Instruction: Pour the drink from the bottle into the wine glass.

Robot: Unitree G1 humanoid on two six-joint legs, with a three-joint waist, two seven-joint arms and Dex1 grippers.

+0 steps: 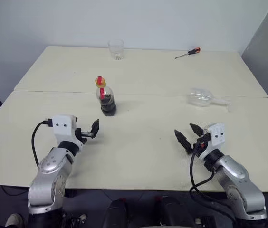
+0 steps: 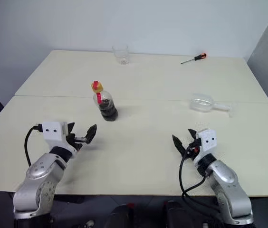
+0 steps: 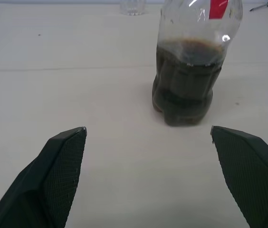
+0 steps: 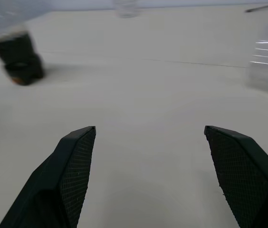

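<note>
Both your end effectors – left [image 1: 87,131], right [image 1: 187,135] – gape empty; the bottle [image 1: 106,98] stands at twelve o'clock of the left, the wine glass [image 1: 203,98] lying toppled.

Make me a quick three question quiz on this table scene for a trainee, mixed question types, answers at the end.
1. True or false: the wine glass stands upright.
2. What lies at the table's far right corner? A) spoon B) screwdriver C) pen
3. Fill in: the bottle has a ___ cap.

Key
1. False. It lies on its side, ahead of the right gripper.
2. B, a screwdriver with a red handle.
3. Yellow. The bottle stands upright, capped, ahead of the open left gripper; a tumbler stands farther back.
</note>
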